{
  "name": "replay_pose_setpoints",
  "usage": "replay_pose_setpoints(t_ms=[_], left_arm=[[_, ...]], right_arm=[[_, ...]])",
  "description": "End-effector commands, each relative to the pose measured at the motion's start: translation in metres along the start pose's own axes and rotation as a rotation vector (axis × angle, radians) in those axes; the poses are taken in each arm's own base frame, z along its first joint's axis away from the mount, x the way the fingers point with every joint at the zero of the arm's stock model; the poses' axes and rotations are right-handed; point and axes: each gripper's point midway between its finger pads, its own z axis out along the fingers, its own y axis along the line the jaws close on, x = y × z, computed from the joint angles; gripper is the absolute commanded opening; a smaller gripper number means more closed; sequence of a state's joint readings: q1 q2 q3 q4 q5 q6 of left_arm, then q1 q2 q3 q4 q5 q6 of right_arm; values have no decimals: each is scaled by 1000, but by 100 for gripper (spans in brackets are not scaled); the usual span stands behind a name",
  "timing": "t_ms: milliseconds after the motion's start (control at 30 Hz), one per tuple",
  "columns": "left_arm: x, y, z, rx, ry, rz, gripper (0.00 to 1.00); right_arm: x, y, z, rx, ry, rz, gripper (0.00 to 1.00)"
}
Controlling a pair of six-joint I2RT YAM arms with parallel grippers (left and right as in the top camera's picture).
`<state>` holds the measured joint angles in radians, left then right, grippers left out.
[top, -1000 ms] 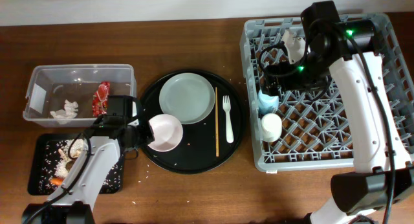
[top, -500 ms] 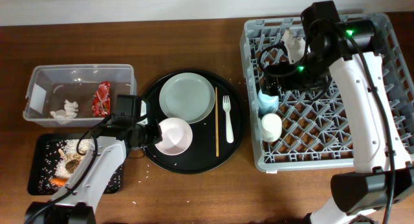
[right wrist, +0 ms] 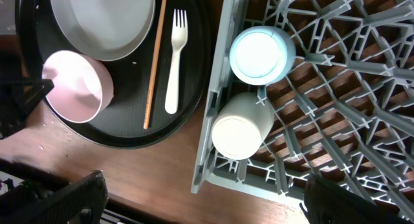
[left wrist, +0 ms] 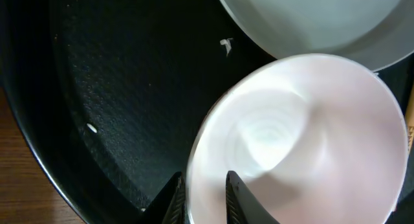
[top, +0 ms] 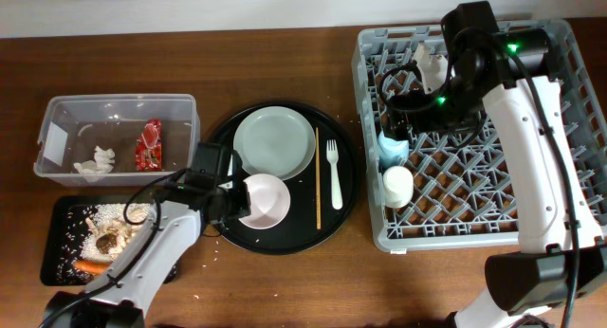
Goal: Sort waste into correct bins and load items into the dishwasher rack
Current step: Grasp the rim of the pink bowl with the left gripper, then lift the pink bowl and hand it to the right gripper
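The cream cup (top: 397, 186) and light blue cup (top: 391, 146) sit in the rack (top: 569, 129); the left tool (top: 235, 198) straddles the bowl's rim; plate (top: 273, 143), fork (top: 334, 173) and stick (top: 317, 176) are left; the right tool (top: 398, 99) is open and empty.

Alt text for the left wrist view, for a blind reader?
The left gripper straddles the near rim of a small white bowl over a large round black tray. A pale round plate fills the top right.
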<state>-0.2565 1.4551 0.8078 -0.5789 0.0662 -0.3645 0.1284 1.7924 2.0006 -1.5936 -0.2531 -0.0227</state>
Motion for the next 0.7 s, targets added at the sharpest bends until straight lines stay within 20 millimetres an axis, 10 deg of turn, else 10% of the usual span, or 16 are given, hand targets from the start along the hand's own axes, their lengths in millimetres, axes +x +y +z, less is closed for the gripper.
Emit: replay_pose_setpoints(t_ms=[0, 467, 533, 667], left_arm=[[4, 3, 4, -36, 5, 11, 21], [7, 5, 18, -46, 34, 10, 21], [7, 5, 19, -48, 37, 10, 1], [-9, -3, 1, -39, 13, 11, 0]], right_arm=[[0, 5, -2, -7, -6, -6, 99], [0, 4, -2, -6, -6, -5, 99], [0, 4, -2, -6, -6, -5, 99], [0, 5, -2, -7, -6, -6, 99]])
